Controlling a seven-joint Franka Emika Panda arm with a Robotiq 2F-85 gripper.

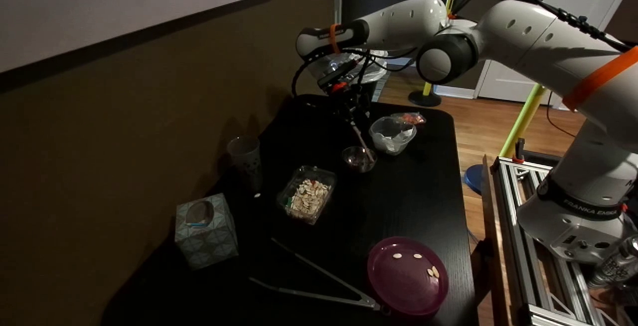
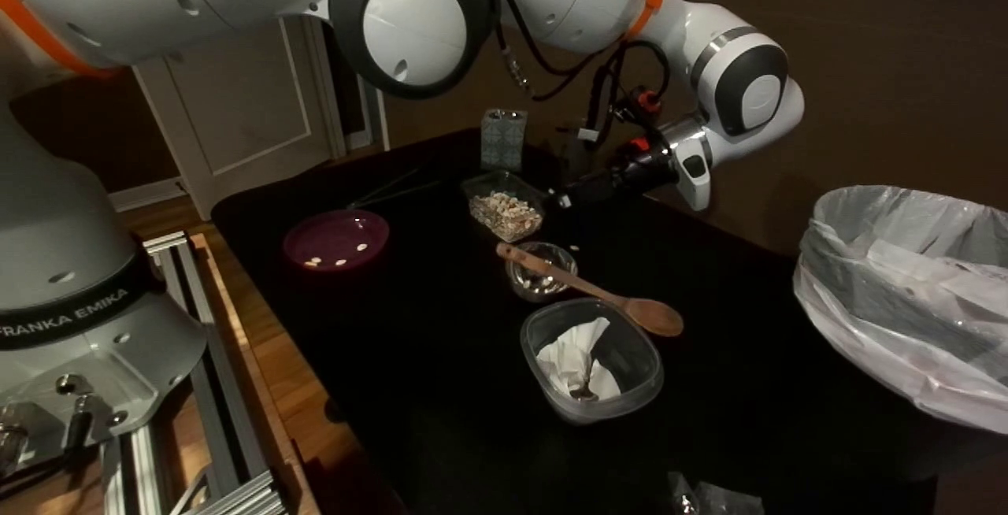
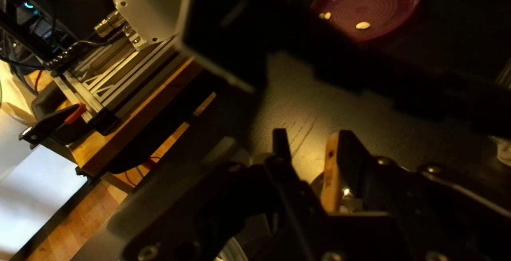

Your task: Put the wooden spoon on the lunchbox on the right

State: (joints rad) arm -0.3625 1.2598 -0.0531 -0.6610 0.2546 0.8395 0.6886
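Jaws: nearest in the wrist view, fingers (image 3: 280,143) standing apart; nothing clamped between them, as far as shows.
Spoon (image 2: 591,287): lies across the small bowl (image 2: 526,288), seemingly on its rim. In the wrist view the handle end shows by one finger; in an exterior view the jaws sit apart from it. Head on the bench (image 2: 457,389) or propped off it: can't tell.
Tub (image 2: 634,353): crumpled paper (image 2: 567,353) inside; near the spoon. Taken for the lunchbox on the right; the seed box (image 2: 492,183) lies past the bowl.
Pick-up: judged the step in hand; no grip at present, laying-on undone.
Handle, next: likely line up on it, get it between both fingers, close, lift clear of the bowl, shift across, lay it over the tub's rim.
Bowl: off-centre bite could roll the handle or drag this along.
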